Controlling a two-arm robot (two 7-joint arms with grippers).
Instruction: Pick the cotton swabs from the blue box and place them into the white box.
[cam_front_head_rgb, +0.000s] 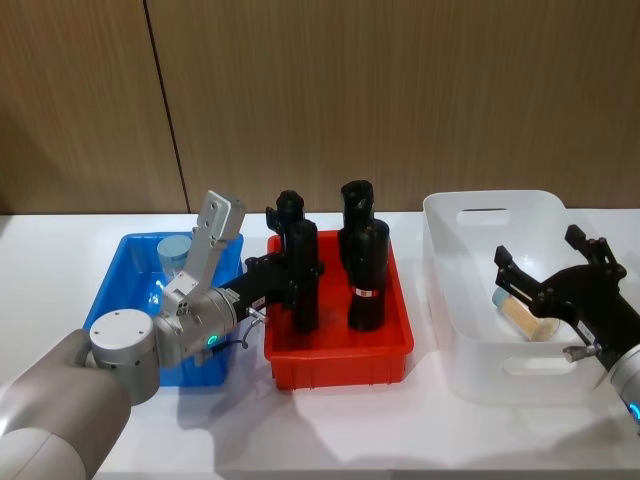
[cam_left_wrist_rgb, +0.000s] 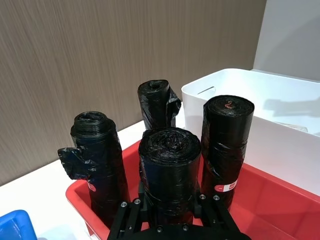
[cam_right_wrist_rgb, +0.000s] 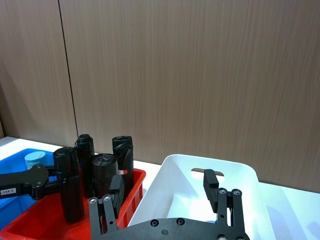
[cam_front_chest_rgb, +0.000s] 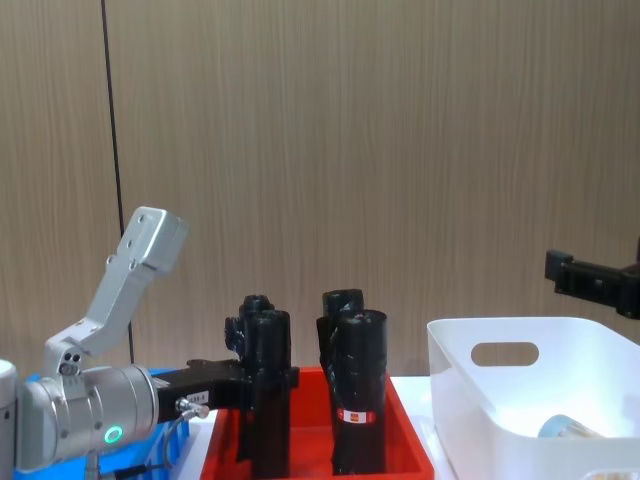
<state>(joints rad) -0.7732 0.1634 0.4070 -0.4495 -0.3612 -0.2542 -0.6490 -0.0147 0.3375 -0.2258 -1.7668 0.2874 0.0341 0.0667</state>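
One tub of cotton swabs (cam_front_head_rgb: 173, 250) with a pale blue lid stands at the back of the blue box (cam_front_head_rgb: 118, 272), and its lid (cam_right_wrist_rgb: 35, 159) also appears in the right wrist view. Another tub (cam_front_head_rgb: 520, 312) lies on its side in the white box (cam_front_head_rgb: 500, 204); the chest view catches it low inside (cam_front_chest_rgb: 565, 428). My left gripper (cam_front_head_rgb: 292, 278) reaches past the blue box into the red tray and is shut on the front-left black cylinder (cam_left_wrist_rgb: 170, 167). Over the white box my right gripper (cam_front_head_rgb: 548, 258) hangs open and holds nothing.
The red tray (cam_front_head_rgb: 340, 362) stands between the two boxes and holds several tall black cylinders (cam_front_head_rgb: 366, 270). A wood-panelled wall runs close behind the white table. Bare table lies in front of the boxes.
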